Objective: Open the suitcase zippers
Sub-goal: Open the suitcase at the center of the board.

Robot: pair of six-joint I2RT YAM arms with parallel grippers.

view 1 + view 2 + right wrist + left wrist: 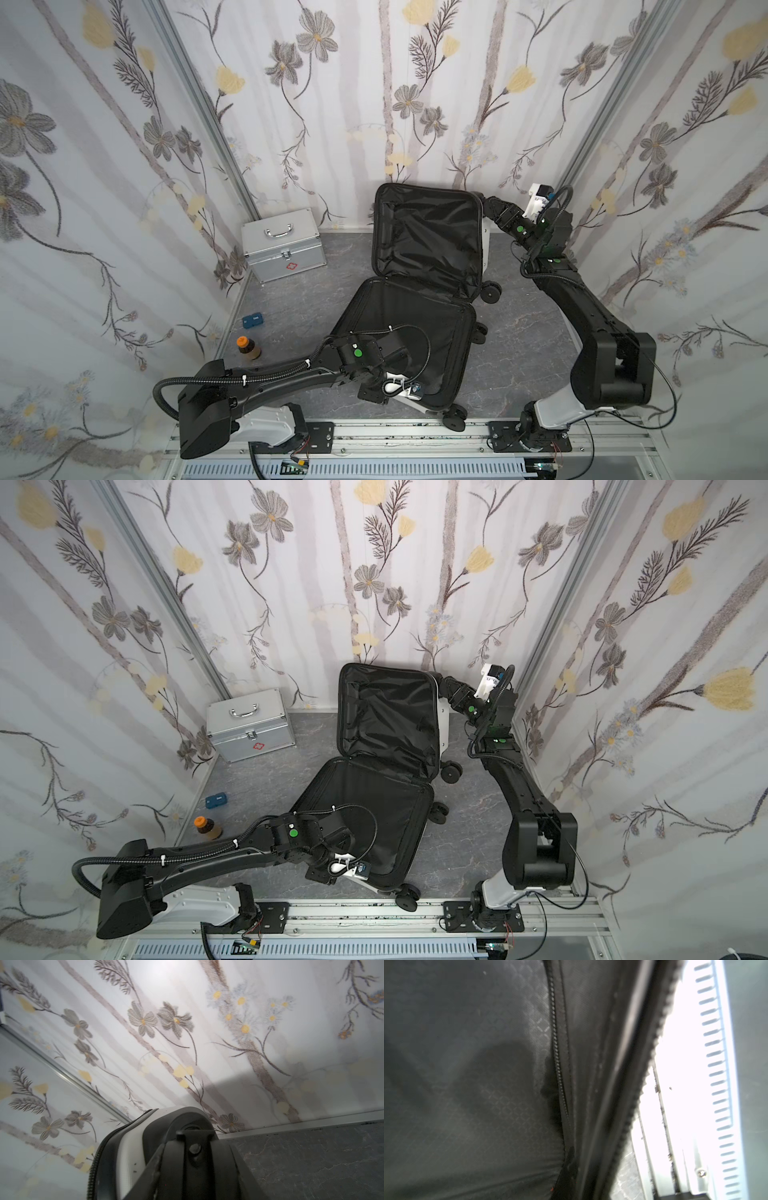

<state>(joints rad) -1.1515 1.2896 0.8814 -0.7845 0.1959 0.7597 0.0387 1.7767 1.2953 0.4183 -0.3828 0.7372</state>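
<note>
The suitcase [428, 249] [388, 725] lies spread open on the grey floor, with black lining showing in both halves. The far half stands tilted up; the near half [415, 320] lies flat. My right gripper [490, 205] [193, 1147] is shut on the black wheel [191, 1126] at the far half's top right corner. The zippers show as a toothed band along the rim [654, 1053] [92, 1172]. My left gripper [376, 395] [322, 875] sits at the near half's front left corner; its fingers are hidden below the wrist. Its camera sees lining, rim and the aluminium rail.
A silver case with a red cross [284, 245] stands at the back left. A small blue box [253, 321] and a brown bottle with an orange cap [248, 348] lie by the left wall. An aluminium rail [395, 436] runs along the front. Flowered walls enclose three sides.
</note>
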